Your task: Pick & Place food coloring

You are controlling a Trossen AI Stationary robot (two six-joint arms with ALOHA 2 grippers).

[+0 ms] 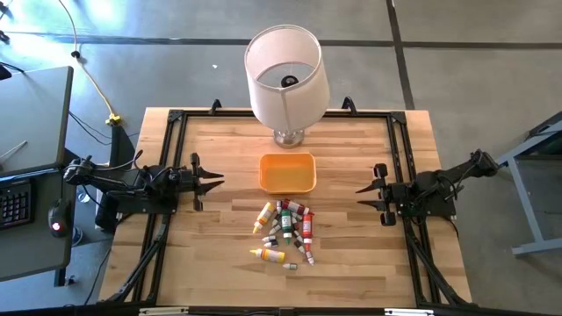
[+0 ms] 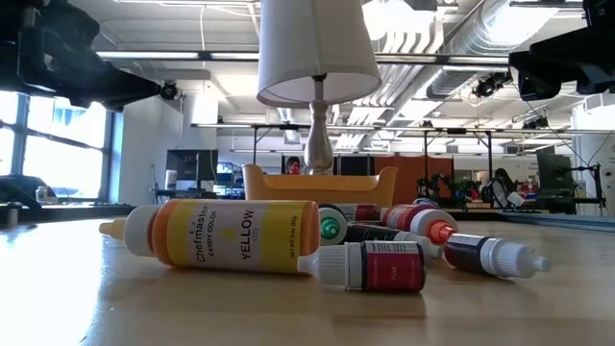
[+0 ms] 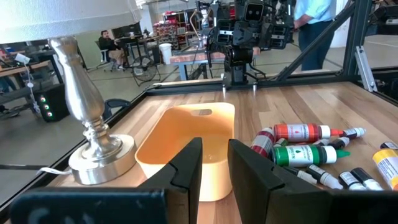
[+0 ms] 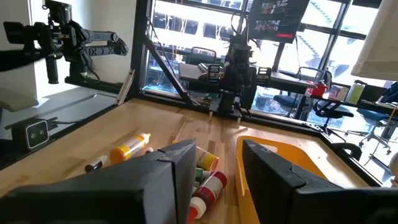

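Low view: a yellow bottle is lying on its side nearest the lens, with a small red-labelled bottle lying just in front of it. Behind them the other food coloring bottles are crowding together on the counter, all on the near side of the orange tray. The lamp is standing behind the tray. This view is showing the labels and how the round bottles are resting on their sides. Both tools are visible here.

High view: the pile is lying just below the tray, with one yellow bottle lying apart, farther from the tray. The left tool and right tool are waiting well to either side of the tray, both empty. Only this view is giving the whole layout.

Left wrist view: the left tool is showing its fingers nearly pressed together, pinching nothing, with the tray ahead and the lamp base beside it.

Right wrist view: the right tool is holding its fingers partly spread, empty, facing the tray and bottles.

Risks, as judged: the bottles are touching, so a descending tool could nudge neighbours and send them rolling; a narrow opening could pinch a cap and slip; a wide reach near the tray could knock the lamp.
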